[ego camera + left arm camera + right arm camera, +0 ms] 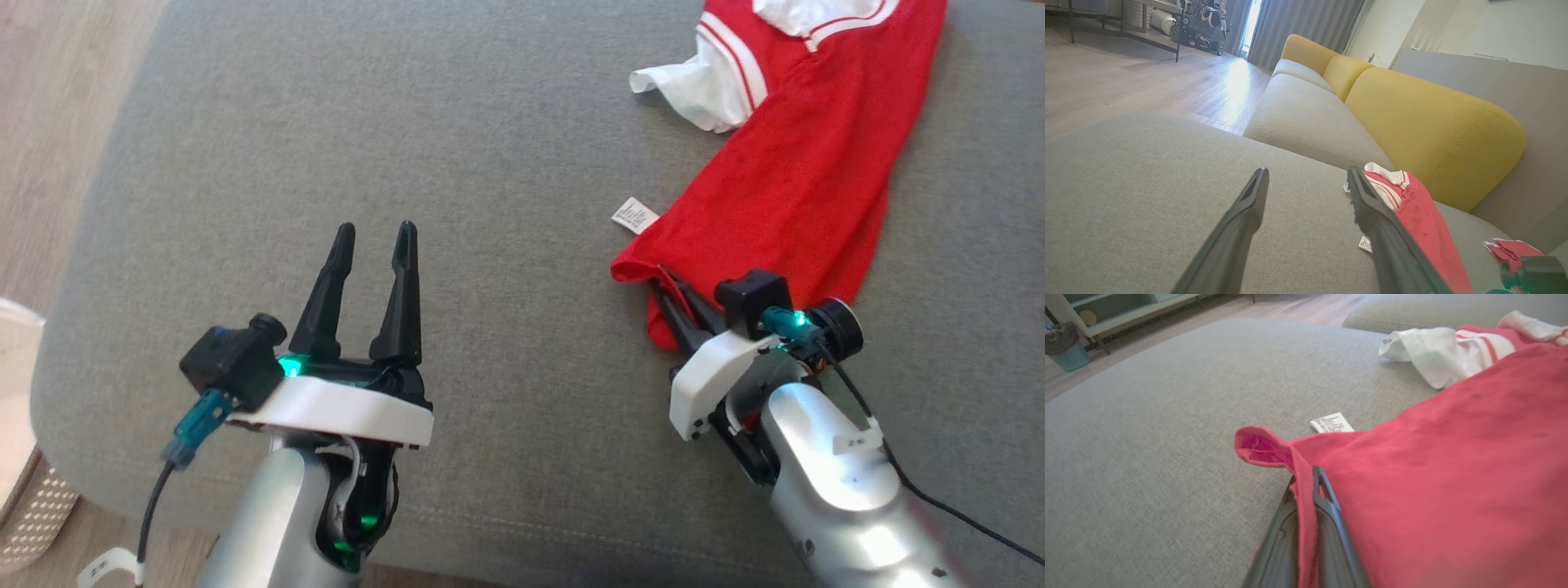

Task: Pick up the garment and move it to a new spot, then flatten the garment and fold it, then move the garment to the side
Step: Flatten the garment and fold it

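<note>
The garment [808, 163] is a red shirt with white sleeves and striped trim, lying stretched along the right of the grey cushion [457, 147]. Its white care label [634, 215] sticks out at the near left corner. My right gripper [665, 282] is shut on the near hem of the garment [1453, 477]; in the right wrist view a strip of red cloth runs between the two closed fingers of the gripper [1306, 475]. My left gripper [377, 230] stands open over bare cushion, well left of the garment [1425, 220], with nothing between its fingers [1249, 204].
Yellow backrest cushions [1433, 122] rise behind the seat. Wooden floor [1126, 73] lies past the cushion's left edge. A white perforated basket [33, 506] stands by the near left corner. A teal bin [1069, 355] stands on the floor farther off.
</note>
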Controlling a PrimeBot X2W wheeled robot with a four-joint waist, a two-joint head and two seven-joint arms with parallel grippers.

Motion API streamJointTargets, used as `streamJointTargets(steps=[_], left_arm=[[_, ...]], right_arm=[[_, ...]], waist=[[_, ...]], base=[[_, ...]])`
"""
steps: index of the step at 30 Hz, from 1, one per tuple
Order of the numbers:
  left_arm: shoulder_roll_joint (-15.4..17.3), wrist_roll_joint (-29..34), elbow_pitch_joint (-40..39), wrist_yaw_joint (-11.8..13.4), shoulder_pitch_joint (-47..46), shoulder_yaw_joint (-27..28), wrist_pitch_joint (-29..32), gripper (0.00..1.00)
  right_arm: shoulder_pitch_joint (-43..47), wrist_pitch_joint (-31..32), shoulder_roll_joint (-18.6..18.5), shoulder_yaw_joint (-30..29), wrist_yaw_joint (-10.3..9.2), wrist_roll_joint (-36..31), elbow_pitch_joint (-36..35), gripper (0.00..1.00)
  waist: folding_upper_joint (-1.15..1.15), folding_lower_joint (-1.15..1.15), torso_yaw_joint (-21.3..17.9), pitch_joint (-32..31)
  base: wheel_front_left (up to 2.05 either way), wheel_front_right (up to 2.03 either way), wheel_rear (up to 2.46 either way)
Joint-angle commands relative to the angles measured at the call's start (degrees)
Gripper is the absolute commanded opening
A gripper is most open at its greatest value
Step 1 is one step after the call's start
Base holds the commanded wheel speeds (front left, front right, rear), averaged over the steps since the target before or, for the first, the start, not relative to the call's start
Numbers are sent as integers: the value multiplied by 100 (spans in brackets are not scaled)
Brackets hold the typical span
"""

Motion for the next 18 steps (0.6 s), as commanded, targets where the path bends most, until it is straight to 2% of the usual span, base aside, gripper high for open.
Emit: streamJointTargets(steps=[1,6,9,15,18], left_arm=[[40,2,-174,26,-146,199,-34,100],[40,71,-176,5,-72,315,-34,100],[40,100,-172,-14,-52,359,-34,100],[40,109,-167,-21,-20,357,-34,100],[40,119,-162,4,40,369,-34,100]], right_arm=[[-123,-121,113,72,20,66,-242,0],[-21,-409,113,196,20,409,-867,0],[-36,-505,113,287,20,389,-1184,0],[-292,-598,113,709,20,485,-2189,0],[-501,-646,113,943,20,764,-2753,0]], waist=[[0,0,-75,-60],[0,0,-369,-198],[0,0,-516,-268],[0,0,-774,-491],[0,0,-851,-597]], base=[[0,0,0],[0,0,0],[0,0,0],[0,0,0],[0,0,0]])
